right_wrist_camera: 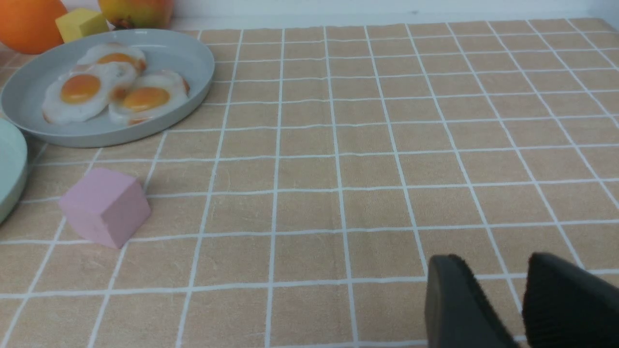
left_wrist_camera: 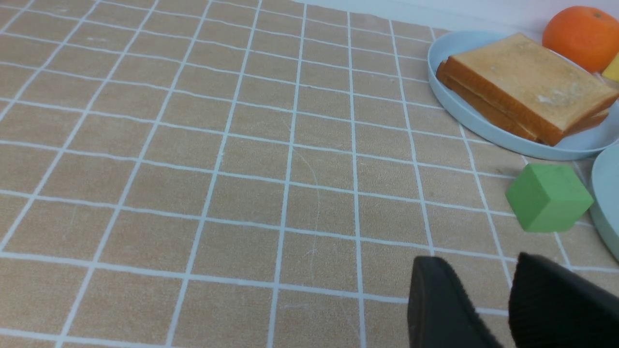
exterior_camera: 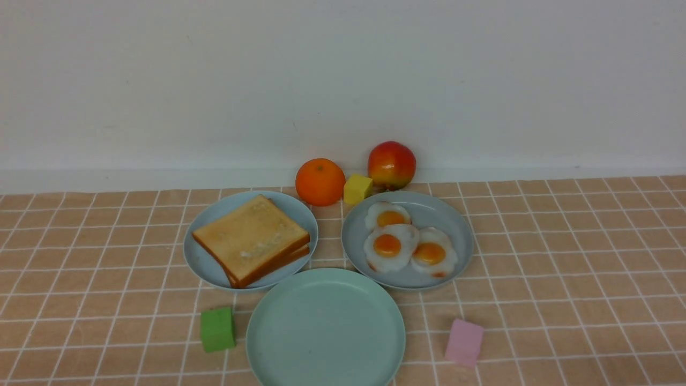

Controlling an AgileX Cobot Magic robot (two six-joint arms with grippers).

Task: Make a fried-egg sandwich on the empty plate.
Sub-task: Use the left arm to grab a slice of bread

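Note:
The empty mint-green plate (exterior_camera: 325,328) lies at the front centre; its rim shows in the left wrist view (left_wrist_camera: 607,203) and the right wrist view (right_wrist_camera: 8,169). Two stacked toast slices (exterior_camera: 252,239) (left_wrist_camera: 524,87) lie on a sky-blue plate (exterior_camera: 201,262) behind it on the left. Three fried eggs (exterior_camera: 407,241) (right_wrist_camera: 109,89) lie on a grey-blue plate (exterior_camera: 455,236) (right_wrist_camera: 193,58) on the right. No sandwich is assembled. My left gripper (left_wrist_camera: 476,266) is open and empty over bare cloth, left of the green cube. My right gripper (right_wrist_camera: 488,263) is open and empty, right of the pink cube. Neither shows in the front view.
A green cube (exterior_camera: 217,328) (left_wrist_camera: 549,197) sits left of the mint plate, a pink cube (exterior_camera: 464,342) (right_wrist_camera: 105,206) right of it. An orange (exterior_camera: 320,182), a yellow cube (exterior_camera: 357,188) and an apple (exterior_camera: 392,164) stand at the back by the wall.

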